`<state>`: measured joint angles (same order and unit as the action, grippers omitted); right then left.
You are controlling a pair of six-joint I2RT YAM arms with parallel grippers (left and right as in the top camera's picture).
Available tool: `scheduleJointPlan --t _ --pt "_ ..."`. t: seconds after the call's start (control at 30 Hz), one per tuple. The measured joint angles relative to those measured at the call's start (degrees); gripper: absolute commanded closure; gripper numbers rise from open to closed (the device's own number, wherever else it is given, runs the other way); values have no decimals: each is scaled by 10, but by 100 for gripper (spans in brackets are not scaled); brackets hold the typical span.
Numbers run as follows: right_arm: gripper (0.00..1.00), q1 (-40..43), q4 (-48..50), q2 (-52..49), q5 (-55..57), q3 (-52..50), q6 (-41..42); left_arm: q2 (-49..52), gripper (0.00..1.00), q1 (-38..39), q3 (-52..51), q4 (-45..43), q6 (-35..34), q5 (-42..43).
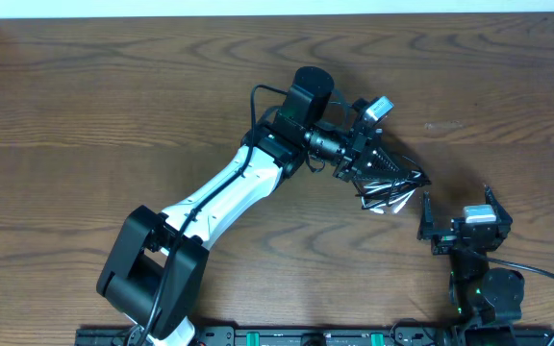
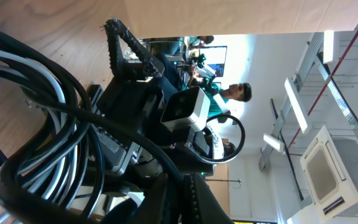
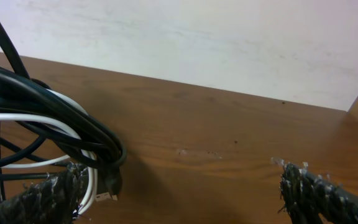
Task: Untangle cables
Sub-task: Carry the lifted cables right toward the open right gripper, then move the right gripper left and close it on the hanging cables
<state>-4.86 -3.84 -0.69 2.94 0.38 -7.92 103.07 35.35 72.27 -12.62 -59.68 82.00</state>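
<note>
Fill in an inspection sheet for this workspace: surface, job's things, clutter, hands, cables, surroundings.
Surface: brown wooden table.
Job's things: black and white cables, bunched in one tangle.
Clutter: nothing seen.
Hands: left hand shut on the tangle; right hand open, empty, beside it.
Cables: thick black arm wire curves out from the right arm's base.
Surroundings: white wall beyond the table's far edge.

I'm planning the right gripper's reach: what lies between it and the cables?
Nothing: overhead, only a sliver of bare table separates the cables from the open right gripper; its wrist view shows them beside one finger.
</note>
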Motion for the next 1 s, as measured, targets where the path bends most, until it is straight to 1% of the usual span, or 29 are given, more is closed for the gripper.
scheduleJointPlan --t 0.33,0.53,0.77,0.87,1.0 --pt "1 0 0 0 0 0 0 0 92 0 0 4 -6 0" --pt "1 0 0 0 0 0 0 0 92 0 0 31 -60 0" --pt "1 0 7 0 0 0 0 0 92 0 0 34 -81 0" --pt "1 0 23 0 -19 0 0 0 92 0 0 34 -82 0" --pt "1 0 62 0 -94 0 14 0 92 0 0 34 -83 0"
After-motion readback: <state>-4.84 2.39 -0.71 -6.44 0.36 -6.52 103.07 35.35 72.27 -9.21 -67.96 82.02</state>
